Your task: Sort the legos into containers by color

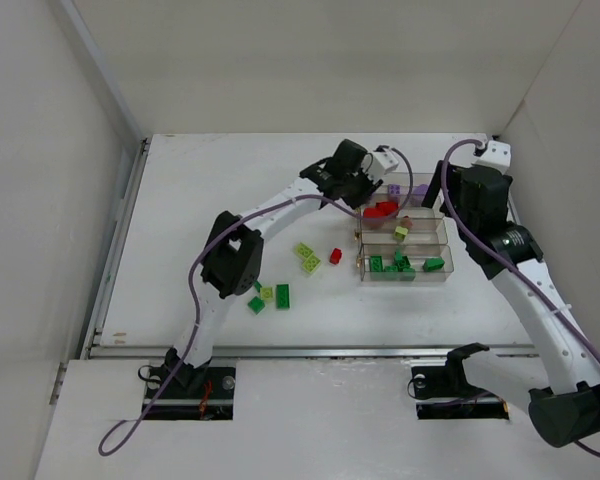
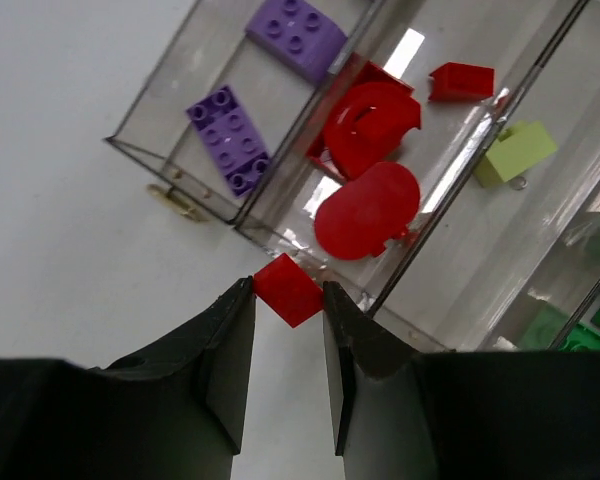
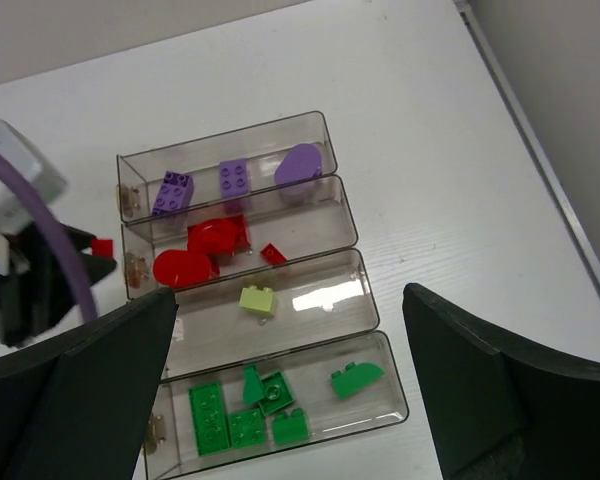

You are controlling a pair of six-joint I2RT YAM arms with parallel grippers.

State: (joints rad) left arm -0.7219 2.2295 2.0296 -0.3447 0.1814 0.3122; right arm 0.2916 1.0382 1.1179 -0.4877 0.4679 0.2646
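- Pinching a small red brick (image 2: 288, 290) between the dark fingers of the left gripper (image 2: 288, 288), pressing in on two opposite sides.
- Holding that brick just beside the near end wall of the red bin (image 2: 450, 140), seemingly outside the wall rather than over the opening.
- Judging the step in hand as delivery: bringing one red piece to join the round red pieces (image 2: 368, 210) lying inside.
- Calling next for a short reach forward over the wall, then spreading the fingers; risking a bounce off the rim if letting go too early.
- Showing, one bin over, purple bricks (image 2: 230, 135) resting in the purple bin (image 2: 210, 50), and on the other side a lone yellow-green brick (image 2: 517, 152) in its own bin.
- Hanging above the containers (image 3: 326, 140), spreading the right gripper (image 3: 290, 295) wide and holding nothing.
- Leaving, back on the table (image 1: 200, 200) toward the arm bases, loose legos (image 1: 306, 257) in red, yellow-green and dark green, waiting for later trips.
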